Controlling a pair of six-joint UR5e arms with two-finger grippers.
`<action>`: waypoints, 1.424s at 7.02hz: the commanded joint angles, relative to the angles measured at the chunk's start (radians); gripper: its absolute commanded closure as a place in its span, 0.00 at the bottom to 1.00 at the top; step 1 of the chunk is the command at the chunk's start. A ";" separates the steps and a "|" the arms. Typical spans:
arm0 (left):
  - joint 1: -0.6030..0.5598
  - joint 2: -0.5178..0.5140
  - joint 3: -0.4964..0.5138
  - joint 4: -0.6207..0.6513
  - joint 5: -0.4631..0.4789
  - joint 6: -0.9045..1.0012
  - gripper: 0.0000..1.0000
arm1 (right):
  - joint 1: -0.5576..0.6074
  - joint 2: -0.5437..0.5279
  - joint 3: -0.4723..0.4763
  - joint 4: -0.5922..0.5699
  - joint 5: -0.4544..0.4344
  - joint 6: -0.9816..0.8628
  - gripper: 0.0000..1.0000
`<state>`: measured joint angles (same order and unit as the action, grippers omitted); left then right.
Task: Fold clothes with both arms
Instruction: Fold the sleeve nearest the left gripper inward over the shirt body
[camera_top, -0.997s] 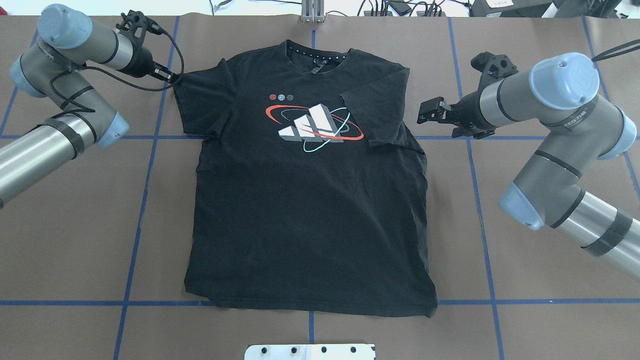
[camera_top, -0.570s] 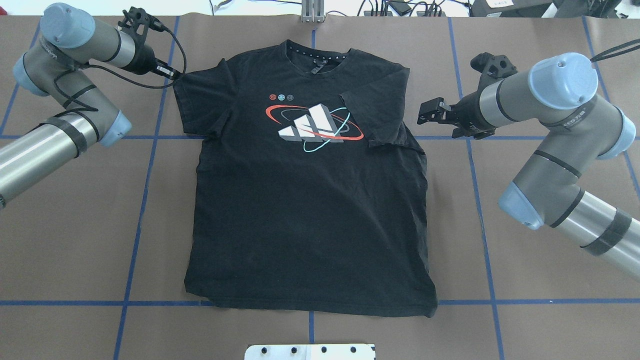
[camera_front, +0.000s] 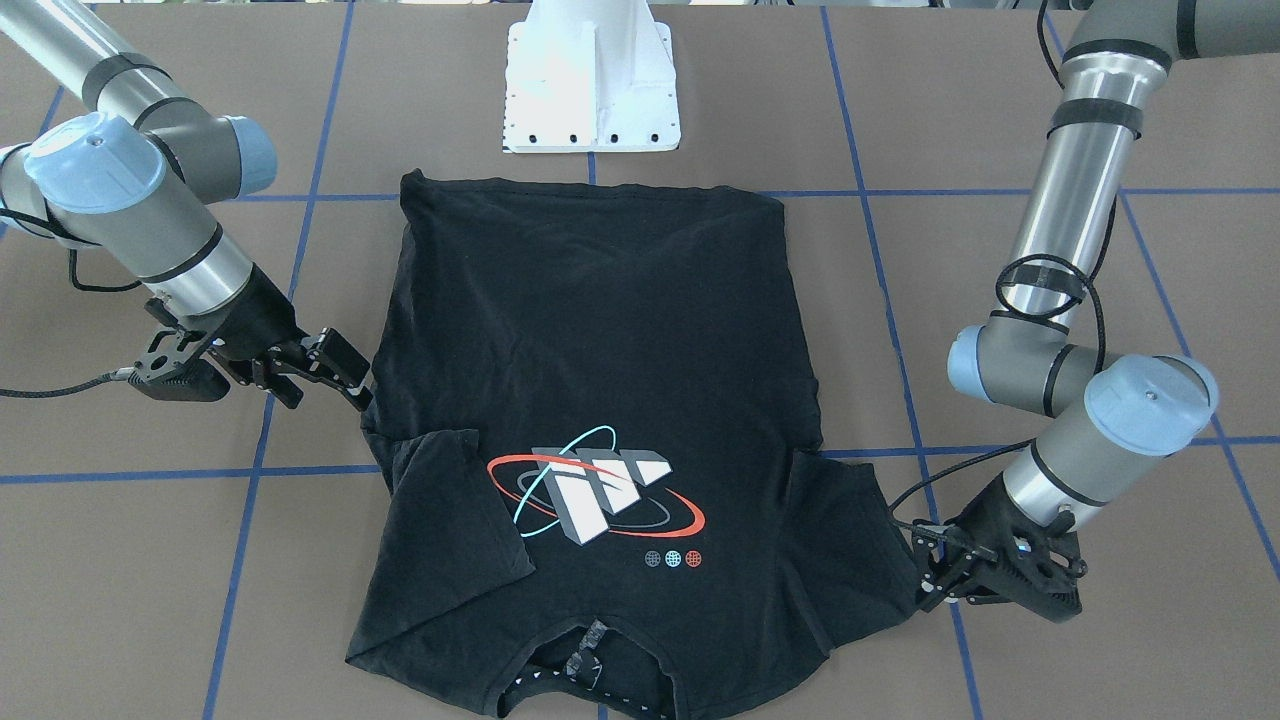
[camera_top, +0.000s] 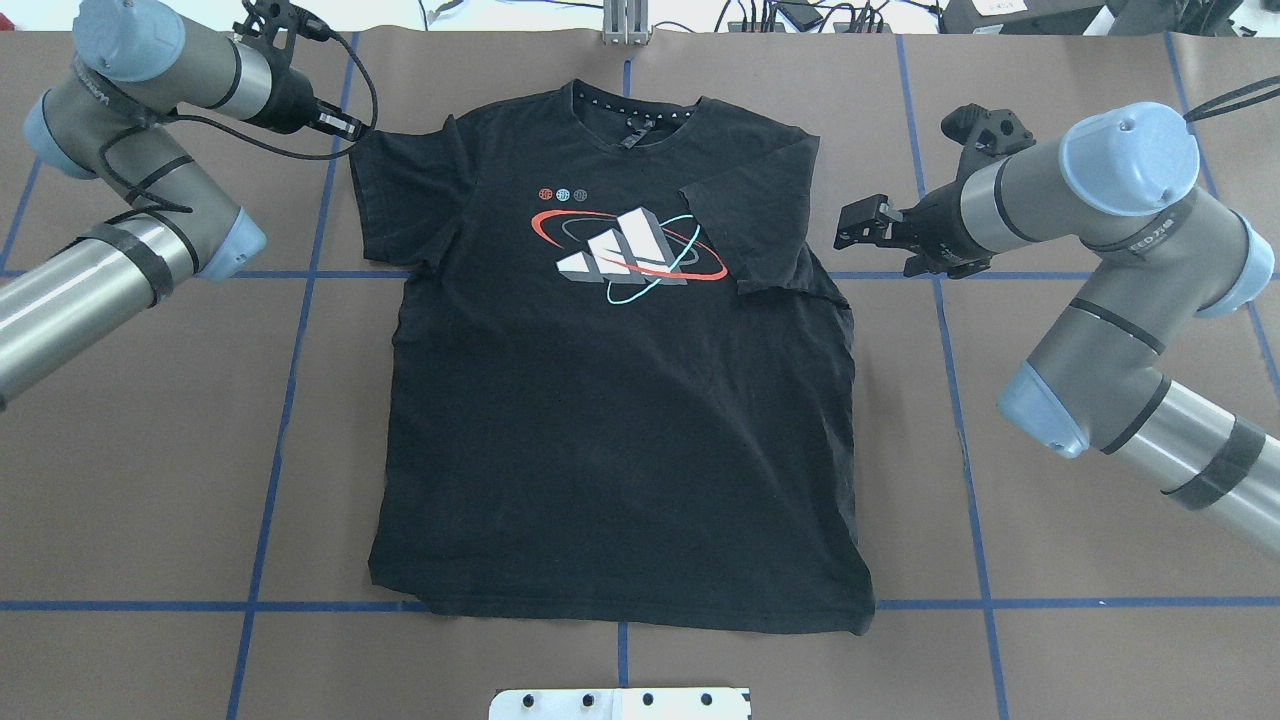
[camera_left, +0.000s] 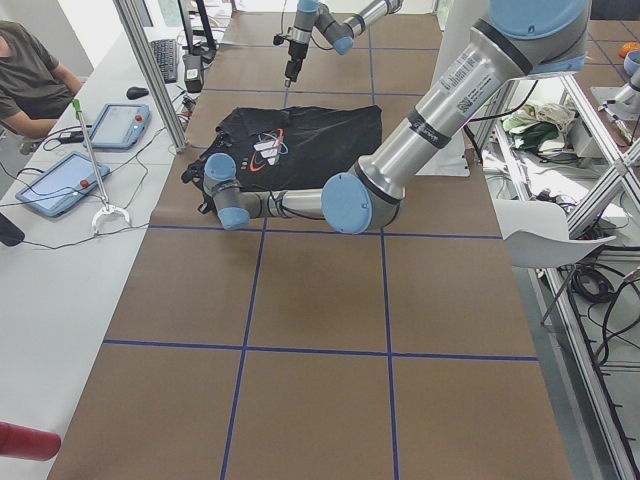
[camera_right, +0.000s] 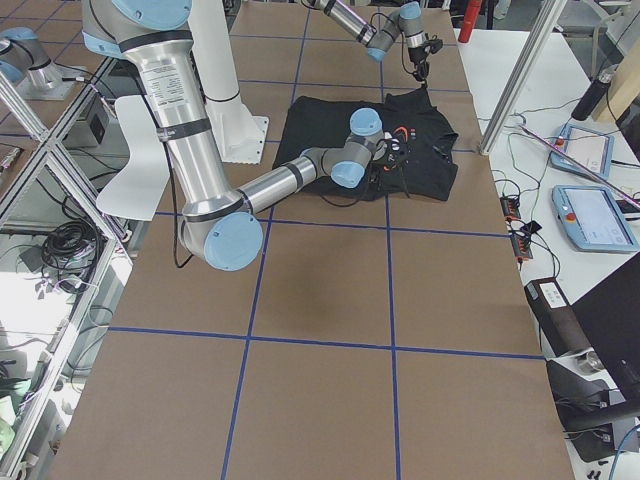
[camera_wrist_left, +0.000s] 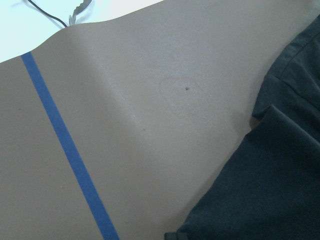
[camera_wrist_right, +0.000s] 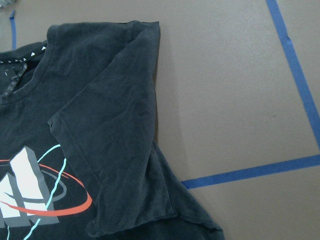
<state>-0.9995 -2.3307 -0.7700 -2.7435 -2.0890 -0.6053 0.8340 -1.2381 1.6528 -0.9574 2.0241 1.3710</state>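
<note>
The black T-shirt lay flat, print up, with its hem nearest the pedestal base. Its right sleeve was folded in over the chest. Just beside that sleeve hung the right gripper, fingers spread. At the T-shirt's far left sleeve corner, the left gripper pinched the sleeve edge.

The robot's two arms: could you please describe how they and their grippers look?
The left arm and right arm are grey-silver tubes with light blue joint caps, black tape bands and small lettering near the joints. Each ends in a black two-finger gripper: the left gripper and the right gripper. Thin black cables trail from both wrists.
</note>
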 joint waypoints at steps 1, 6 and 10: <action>0.008 0.072 -0.212 0.022 -0.009 -0.150 1.00 | 0.042 -0.012 0.002 0.000 0.065 -0.006 0.00; 0.208 -0.067 -0.327 0.243 0.177 -0.528 1.00 | 0.070 -0.035 -0.010 -0.001 0.090 -0.064 0.00; 0.232 -0.064 -0.330 0.237 0.244 -0.537 0.00 | 0.066 -0.023 -0.004 0.000 0.079 -0.046 0.00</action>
<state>-0.7684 -2.4000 -1.0813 -2.5080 -1.8492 -1.1378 0.9011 -1.2666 1.6397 -0.9574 2.1072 1.3148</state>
